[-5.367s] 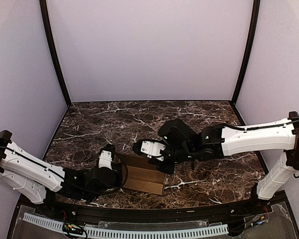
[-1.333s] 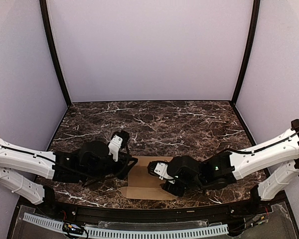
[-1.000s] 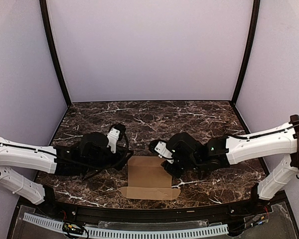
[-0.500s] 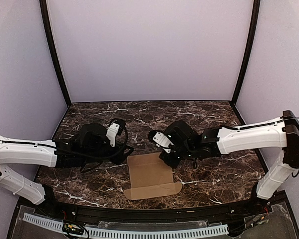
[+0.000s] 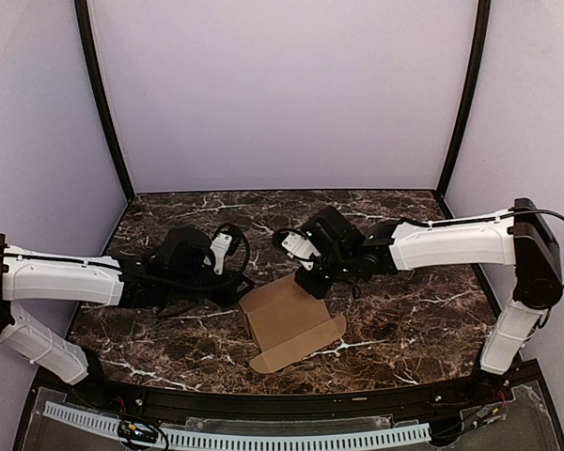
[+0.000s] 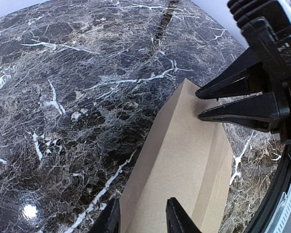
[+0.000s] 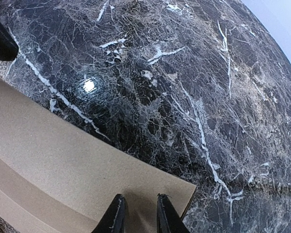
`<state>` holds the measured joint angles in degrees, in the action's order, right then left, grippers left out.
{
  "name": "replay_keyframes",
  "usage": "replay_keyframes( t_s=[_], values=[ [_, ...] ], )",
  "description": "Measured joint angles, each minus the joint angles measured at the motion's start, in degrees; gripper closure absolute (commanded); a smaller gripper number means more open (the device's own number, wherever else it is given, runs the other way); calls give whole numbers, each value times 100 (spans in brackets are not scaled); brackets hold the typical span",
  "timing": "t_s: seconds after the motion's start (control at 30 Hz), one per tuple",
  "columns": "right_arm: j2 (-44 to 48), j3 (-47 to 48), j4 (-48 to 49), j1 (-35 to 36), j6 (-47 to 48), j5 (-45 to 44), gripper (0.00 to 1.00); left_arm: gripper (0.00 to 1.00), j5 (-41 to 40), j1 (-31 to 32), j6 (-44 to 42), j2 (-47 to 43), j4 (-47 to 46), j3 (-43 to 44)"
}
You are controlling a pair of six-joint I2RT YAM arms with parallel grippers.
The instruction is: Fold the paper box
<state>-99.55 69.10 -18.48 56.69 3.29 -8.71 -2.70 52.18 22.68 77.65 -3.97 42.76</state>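
The paper box (image 5: 291, 324) is a plain brown cardboard piece standing up and skewed on the marble table, with a creased flap along its near edge. It also shows in the left wrist view (image 6: 184, 160) and in the right wrist view (image 7: 63, 160). My left gripper (image 5: 242, 287) is at its left far corner, jaws apart and straddling the box's left edge (image 6: 143, 221). My right gripper (image 5: 310, 285) is at the far right corner, jaws slightly apart, both tips over the cardboard (image 7: 139, 216). Its tips also show in the left wrist view (image 6: 200, 103).
The dark marble table (image 5: 373, 204) is walled by lilac panels with black corner posts (image 5: 103, 103). A black rail (image 5: 291, 404) runs along the near edge, close in front of the cardboard.
Over the last second both grippers have moved away from the near edge. The cardboard has slid with them and turned counterclockwise. About five seconds ago it looked folded and darker, lying between the arms.
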Motion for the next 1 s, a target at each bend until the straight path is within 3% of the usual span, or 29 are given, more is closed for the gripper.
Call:
replay_keyframes(
  t_s=[0.23,0.4,0.63,0.83,1.0],
  values=[
    [127,15,-184,-7,-87,127,70,69,109,-83,0,332,-13,44],
    [774,-361,-254,-7,-461,369,68,70,245,-83,0,509,-11,96],
    [1773,-1294,-254,138,-1611,647,69,71,391,-125,-7,695,-74,212],
    [1917,-2225,-70,444,-2627,745,68,74,546,-284,-2,901,-323,297],
    [1915,-2463,103,446,-3132,721,67,75,568,-431,-4,1008,-476,326]
  ],
)
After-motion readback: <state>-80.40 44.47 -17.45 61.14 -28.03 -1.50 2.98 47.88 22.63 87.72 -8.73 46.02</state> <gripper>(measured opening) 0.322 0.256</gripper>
